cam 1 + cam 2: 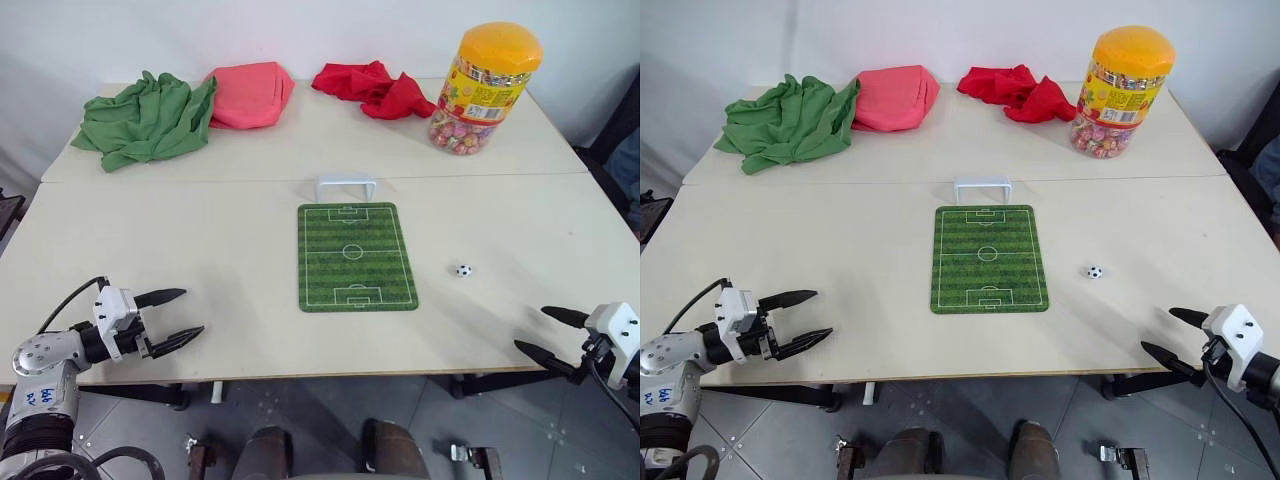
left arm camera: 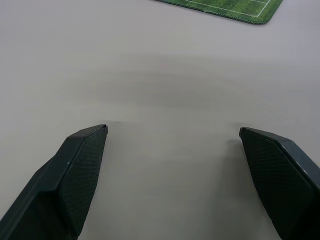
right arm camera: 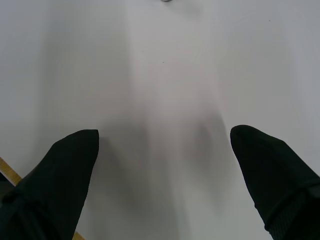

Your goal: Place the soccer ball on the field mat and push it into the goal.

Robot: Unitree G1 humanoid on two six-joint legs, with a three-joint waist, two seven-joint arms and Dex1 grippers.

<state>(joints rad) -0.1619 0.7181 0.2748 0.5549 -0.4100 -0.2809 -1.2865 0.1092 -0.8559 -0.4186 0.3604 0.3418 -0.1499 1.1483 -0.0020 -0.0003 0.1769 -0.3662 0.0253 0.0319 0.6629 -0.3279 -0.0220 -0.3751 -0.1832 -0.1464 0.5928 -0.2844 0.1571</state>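
Reaching in over the tabletop's near edge, the left gripper and right gripper are hovering by its two near corners, fingers spread wide, grasping nothing. The field mat is lying mid-table, the goal at its far end, the soccer ball resting well right of it.
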